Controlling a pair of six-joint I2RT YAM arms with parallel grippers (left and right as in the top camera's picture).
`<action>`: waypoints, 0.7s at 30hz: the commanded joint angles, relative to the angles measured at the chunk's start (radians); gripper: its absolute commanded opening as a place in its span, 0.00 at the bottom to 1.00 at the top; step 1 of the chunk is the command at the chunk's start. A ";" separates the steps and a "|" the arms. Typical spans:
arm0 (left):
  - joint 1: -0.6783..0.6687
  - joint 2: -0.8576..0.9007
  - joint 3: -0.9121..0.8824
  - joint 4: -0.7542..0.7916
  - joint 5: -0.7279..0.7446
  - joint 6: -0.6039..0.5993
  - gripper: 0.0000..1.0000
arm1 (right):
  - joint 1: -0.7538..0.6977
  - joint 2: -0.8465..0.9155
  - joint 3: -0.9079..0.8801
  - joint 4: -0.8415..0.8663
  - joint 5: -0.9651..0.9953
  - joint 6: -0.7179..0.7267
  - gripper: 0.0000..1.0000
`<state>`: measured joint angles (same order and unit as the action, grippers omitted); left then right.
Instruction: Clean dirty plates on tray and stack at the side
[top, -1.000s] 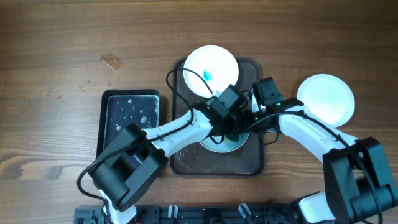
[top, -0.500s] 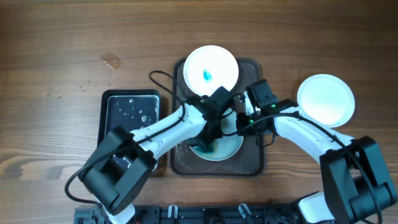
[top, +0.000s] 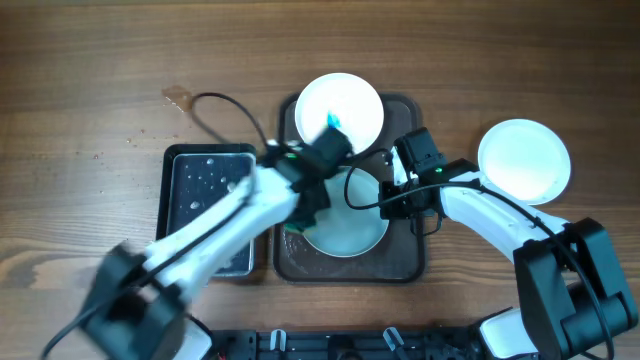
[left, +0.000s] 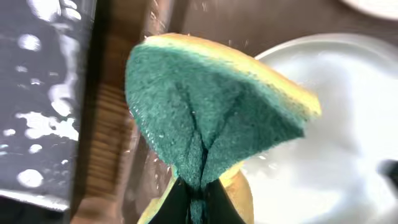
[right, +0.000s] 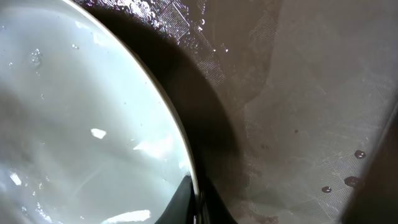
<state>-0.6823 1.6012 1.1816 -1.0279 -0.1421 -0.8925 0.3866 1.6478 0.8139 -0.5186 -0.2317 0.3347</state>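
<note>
Overhead, the tray (top: 400, 260) carries a blue-smeared plate (top: 345, 100) at its far end and a plain plate (top: 350, 235) nearer, a third plate (top: 525, 160) lying on the worktop (top: 100, 80) to the right. Left wrist view: the left claw (left: 196, 199) is pinched tight on a teal sponge (left: 211, 112) over the plain plate's edge. Right wrist view: the right claw (right: 193, 202) is clamped on that plate's rim.

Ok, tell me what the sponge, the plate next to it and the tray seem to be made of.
The sponge looks like soft yellow foam with a rough teal scouring layer; it folds where it is pinched. The plate is glossy white, likely glazed ceramic or melamine, with sharp wet highlights. The tray is dark brown, probably plastic, matte with a fine woven-looking texture and beaded droplets.
</note>
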 joint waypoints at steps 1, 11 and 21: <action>0.158 -0.214 0.017 -0.093 0.036 0.096 0.04 | -0.008 0.032 -0.019 -0.013 0.082 -0.011 0.04; 0.569 -0.239 -0.249 -0.018 0.047 0.175 0.06 | -0.008 0.032 -0.019 -0.016 -0.001 -0.018 0.04; 0.620 -0.218 -0.292 0.028 0.188 0.235 0.48 | -0.008 0.006 0.129 -0.198 0.011 -0.040 0.04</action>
<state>-0.0696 1.4307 0.8402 -0.9688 -0.0013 -0.6971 0.3828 1.6524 0.8536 -0.6384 -0.2455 0.3344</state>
